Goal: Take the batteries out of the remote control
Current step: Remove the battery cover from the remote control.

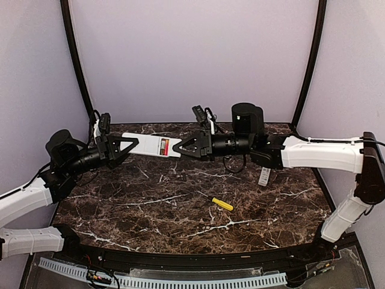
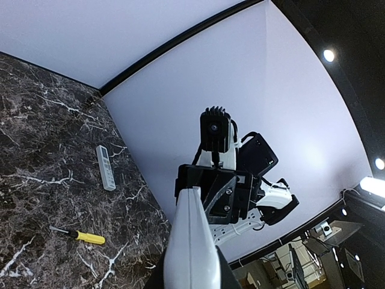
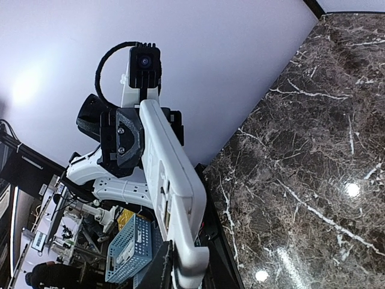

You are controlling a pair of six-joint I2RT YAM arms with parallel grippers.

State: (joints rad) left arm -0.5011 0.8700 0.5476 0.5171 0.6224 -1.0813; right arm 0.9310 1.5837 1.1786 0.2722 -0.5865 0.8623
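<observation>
Left gripper and right gripper are both clenched on opposite ends of the remote, held above the table. We see the batteries in it, beside the right jaws. Risk: if one grip slackens, the remote pivots and cells drop and roll. Only the top view shows red; the left wrist view gets a blank edge.

We counted two remotes, one yellow-handled screwdriver and two grippers, left gripper and right gripper; the batteries were too small to count.
</observation>
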